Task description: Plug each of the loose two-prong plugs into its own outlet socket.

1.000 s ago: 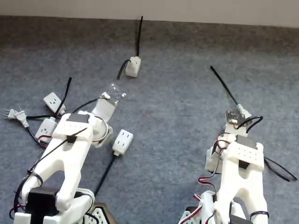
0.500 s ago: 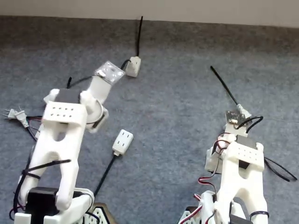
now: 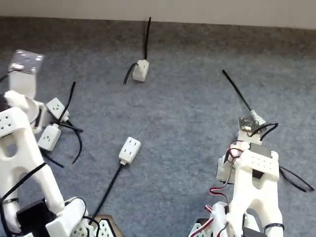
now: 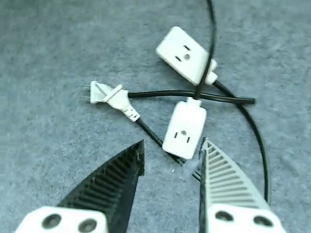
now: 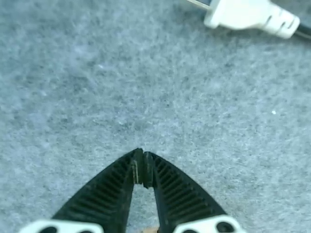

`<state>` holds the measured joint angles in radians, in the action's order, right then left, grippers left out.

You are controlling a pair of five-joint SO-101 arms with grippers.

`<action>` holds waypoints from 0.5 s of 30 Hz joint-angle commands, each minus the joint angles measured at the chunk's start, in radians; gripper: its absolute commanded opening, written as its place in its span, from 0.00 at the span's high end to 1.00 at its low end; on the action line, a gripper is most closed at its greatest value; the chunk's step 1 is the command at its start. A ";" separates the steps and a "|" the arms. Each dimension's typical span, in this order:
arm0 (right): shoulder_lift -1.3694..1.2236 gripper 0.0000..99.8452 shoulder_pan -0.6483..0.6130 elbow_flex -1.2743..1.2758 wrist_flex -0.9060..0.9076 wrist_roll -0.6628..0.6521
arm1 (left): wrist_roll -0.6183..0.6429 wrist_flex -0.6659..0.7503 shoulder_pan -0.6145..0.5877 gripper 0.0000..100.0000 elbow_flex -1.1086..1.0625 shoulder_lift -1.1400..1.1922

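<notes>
1. Left claw (image 4: 172,142): hangs partly open above the surface (image 4: 43,58), grips nothing.
2. Outlet socket (image 4: 184,128): lies face up just beyond the claw's tips, in line with the gap.
3. Loose two-prong plug (image 4: 109,94): lies farther out, to one side of the gap, apart from the socket.
4. Right claw (image 5: 144,160): sits fully closed, empty; white plug (image 5: 248,17) lies well ahead, off to one side.

Grey fuzzy carpet (image 3: 187,98) covers whole table top — soft, speckled, same all over. At 12 o'clock, pale cream strip (image 3: 222,10) runs straight along far edge — plain, flat. Light soft, even.
</notes>
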<state>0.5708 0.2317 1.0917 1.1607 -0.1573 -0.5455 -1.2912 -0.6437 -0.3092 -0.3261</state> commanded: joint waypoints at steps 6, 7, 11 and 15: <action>0.007 0.99 0.004 -0.001 -0.012 0.003 | 0.161 0.203 -0.186 0.81 0.082 0.337; 0.007 0.99 0.004 -0.001 -0.012 0.003 | 0.184 0.201 -0.199 0.81 0.127 0.398; 0.007 0.99 0.004 -0.001 -0.012 0.003 | 0.212 0.170 -0.206 0.81 0.295 0.615; 0.007 0.99 0.004 0.001 -0.024 0.005 | 0.212 0.098 -0.180 0.81 0.440 0.754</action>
<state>0.5708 0.2317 1.0948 1.1577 -0.1573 -0.3399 -1.1485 -0.8401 0.0176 0.3736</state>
